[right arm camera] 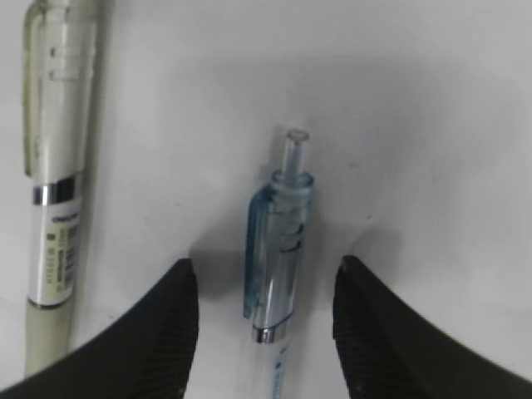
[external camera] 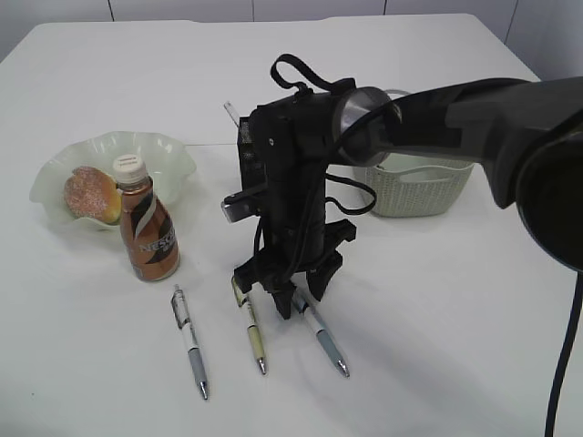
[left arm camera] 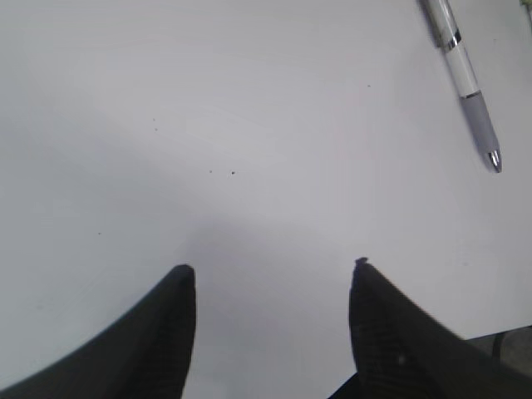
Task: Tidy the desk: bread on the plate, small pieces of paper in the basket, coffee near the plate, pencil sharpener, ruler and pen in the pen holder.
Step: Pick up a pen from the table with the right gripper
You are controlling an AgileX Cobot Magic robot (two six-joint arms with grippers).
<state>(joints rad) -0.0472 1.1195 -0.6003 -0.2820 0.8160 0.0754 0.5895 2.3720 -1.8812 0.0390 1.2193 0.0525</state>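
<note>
On the far left of your table (external camera: 437, 346) sits the plate (external camera: 168, 150), with the bread (external camera: 91, 194) in it and the coffee (external camera: 148, 229) standing just in front, hiding part of the near rim. Moving right, three pens lie side by side on the white surface: a grey-grip pen (external camera: 190, 341), a yellow-grip pen (external camera: 255, 339), and a blue-clip pen (external camera: 321, 339). Your right arm blocks a good deal here. It hides most of the pen holder (external camera: 244, 141) behind the wrist, so only a dark mesh edge and a clear strip poking up beside it show, too slim to name with certainty. The basket (external camera: 424, 191) further right is half covered by the same arm, and what lies in it can't be seen.

Your right gripper (right arm camera: 264, 332) hangs released over the blue-clip pen, and in the wrist view the pen's clip end lies between the two fingers (right arm camera: 162, 332) without either pad touching it. The yellow-grip pen runs just outside the left-hand finger in that view.

Your left gripper (left arm camera: 270, 332) is out of the exterior view. Its wrist camera shows the jaws apart over bare table, gripping nothing, with the grey-grip pen well apart at the upper right corner, cut off by the frame.
</note>
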